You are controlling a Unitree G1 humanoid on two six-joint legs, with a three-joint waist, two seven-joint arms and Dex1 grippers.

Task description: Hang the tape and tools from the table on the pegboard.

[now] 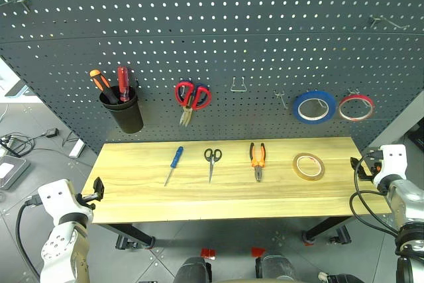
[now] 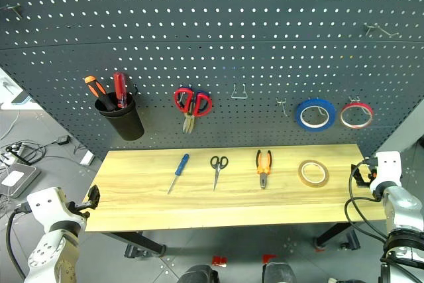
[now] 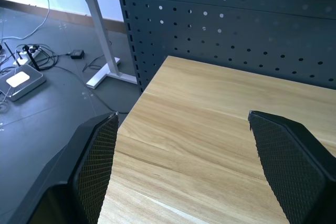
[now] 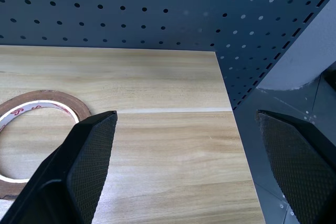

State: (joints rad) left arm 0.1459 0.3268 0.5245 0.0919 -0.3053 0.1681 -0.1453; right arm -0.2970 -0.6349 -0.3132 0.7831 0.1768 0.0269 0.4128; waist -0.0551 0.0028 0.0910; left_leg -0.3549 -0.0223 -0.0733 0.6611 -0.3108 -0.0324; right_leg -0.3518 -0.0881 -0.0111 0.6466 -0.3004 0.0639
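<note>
Tape (image 1: 309, 166) flat on table (image 1: 132, 190) near right end; pliers (image 1: 258, 160), scissors (image 1: 212, 161), screwdriver (image 1: 173, 165) in row to its left; pegboard (image 1: 218, 38) behind; left gripper (image 3: 181, 169) fingers apart over left table corner; right gripper (image 4: 186, 169) fingers apart beside tape, both empty

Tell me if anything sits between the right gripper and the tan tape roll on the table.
Nothing visible does. The right gripper stands open by the table's right end, and only bare wood lies between it and the tape.
</note>
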